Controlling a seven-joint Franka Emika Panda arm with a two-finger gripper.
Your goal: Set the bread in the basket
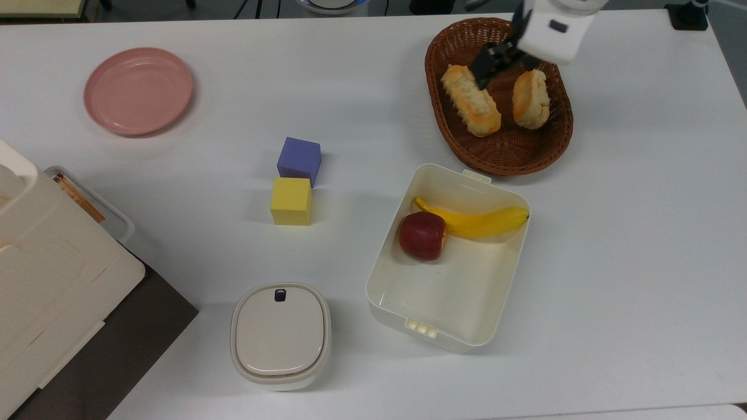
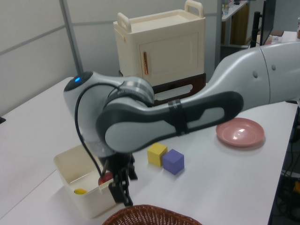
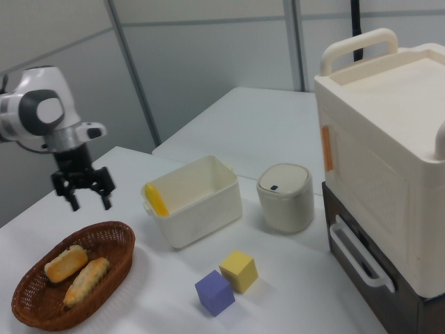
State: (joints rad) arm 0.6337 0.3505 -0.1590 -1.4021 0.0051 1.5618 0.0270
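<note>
Bread lies in the basket, gripper empty above

The bread [image 1: 530,98] lies in the wicker basket [image 1: 506,153] beside a longer loaf [image 1: 470,108], seemingly clear of the gripper [image 3: 87,199], whose fingers are spread. The white box [image 1: 467,303] holds a banana [image 1: 478,222] and an apple [image 1: 422,235].
</note>
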